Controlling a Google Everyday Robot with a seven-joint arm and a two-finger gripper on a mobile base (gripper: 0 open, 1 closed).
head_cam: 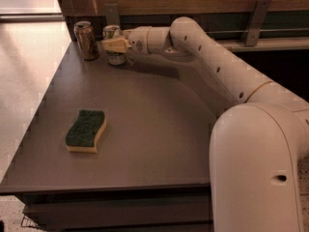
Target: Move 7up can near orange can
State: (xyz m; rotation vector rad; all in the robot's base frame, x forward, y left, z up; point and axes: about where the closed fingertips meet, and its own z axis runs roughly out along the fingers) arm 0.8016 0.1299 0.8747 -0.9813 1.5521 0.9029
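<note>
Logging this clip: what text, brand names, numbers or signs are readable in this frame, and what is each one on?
No text can be read.
7up can, held in the claw at the far left of the table: green markings, too blurred to read.
orange can, just left of it: print too blurred to read.
sponge: no print.

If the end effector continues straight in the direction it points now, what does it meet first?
The end effector, at the back left of the table, holds the 7up can and points toward the orange can, likely met first; depth is unclear.
</note>
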